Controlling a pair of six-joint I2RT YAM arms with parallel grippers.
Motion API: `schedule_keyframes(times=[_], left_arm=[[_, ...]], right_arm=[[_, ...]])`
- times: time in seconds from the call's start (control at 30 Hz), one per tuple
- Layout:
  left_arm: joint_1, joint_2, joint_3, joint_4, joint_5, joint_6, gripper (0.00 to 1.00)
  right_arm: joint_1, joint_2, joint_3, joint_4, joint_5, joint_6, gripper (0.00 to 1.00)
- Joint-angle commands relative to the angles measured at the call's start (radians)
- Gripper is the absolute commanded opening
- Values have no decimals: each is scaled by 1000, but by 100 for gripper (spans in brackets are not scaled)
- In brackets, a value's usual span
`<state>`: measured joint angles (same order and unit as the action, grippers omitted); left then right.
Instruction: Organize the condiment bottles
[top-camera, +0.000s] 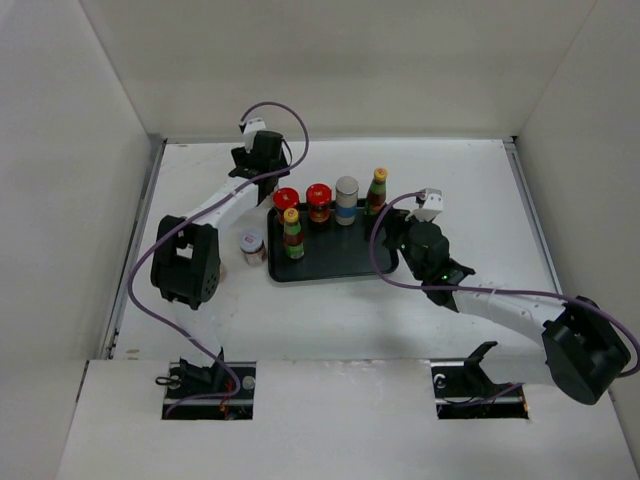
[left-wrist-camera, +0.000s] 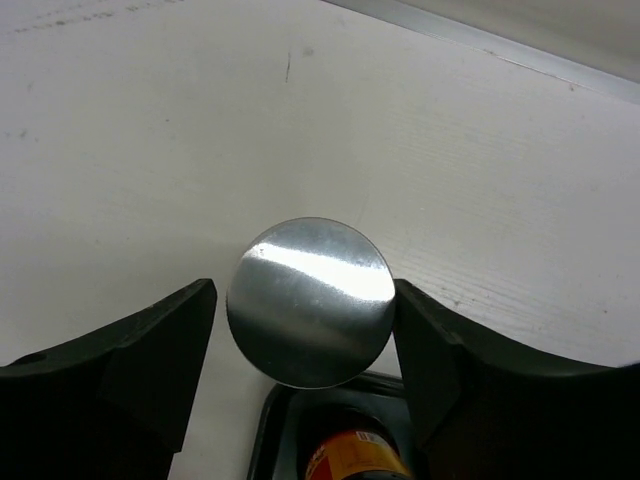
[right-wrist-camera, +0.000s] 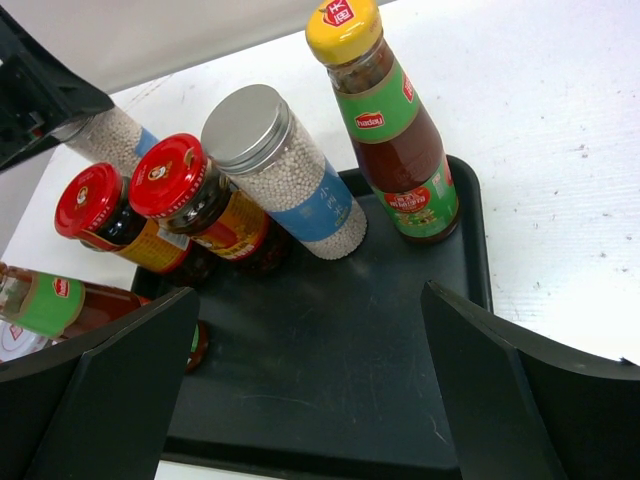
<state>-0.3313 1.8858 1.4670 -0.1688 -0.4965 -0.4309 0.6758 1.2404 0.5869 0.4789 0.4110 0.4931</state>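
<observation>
Plainly, your left hand straddled the corner shaker at the back-left corner of the black tray. Its fingers flanked the silver cap closely, but I could not tell whether they were pressing on it. Your right hand was spread wide with nothing in it, poised over the tray's bare near part.

On the tray stood the red-lidded jars, the middle shaker and the right sauce bottle in a row, with the left sauce bottle in front. The pink-lidded jar stood on the tabletop, just beside the tray's left edge.

I judged the shakers to be stiff, smooth cylinders, packed with pale grains and so fairly weighty. Tall and narrow, they would tip readily. The metal cap looked slick, so you would have done better to clamp the body just under it. The sauce bottles looked like glass, so the labelled belly was a safer hold than the neck.
</observation>
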Motion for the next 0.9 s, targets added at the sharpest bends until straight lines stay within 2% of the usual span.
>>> schedule_keyframes(times=[0.0,0.13,0.2,0.37,0.47,0.67,0.87], left_arm=[[11,-13,24,17,18,-8,66],[15,-66,-2,66,6,-12,39],[4,-143,-49,142,-20,1,35],[-30,-417,-221,415,-111,66,34],[-77,-575,-279,497,-146,110,34],[-272,-763,-373,503,-117,113,35],[-485,-798,-451,463,-96,113,35]], right_arm=[[5,-6,11,33,3,-7,100],[5,1,14,33,0,-7,100],[5,1,14,33,0,-7,100],[5,2,13,38,0,-7,100],[5,8,14,36,0,-5,100],[-2,-33,-12,55,15,5,100],[-17,-130,-76,101,100,16,100]])
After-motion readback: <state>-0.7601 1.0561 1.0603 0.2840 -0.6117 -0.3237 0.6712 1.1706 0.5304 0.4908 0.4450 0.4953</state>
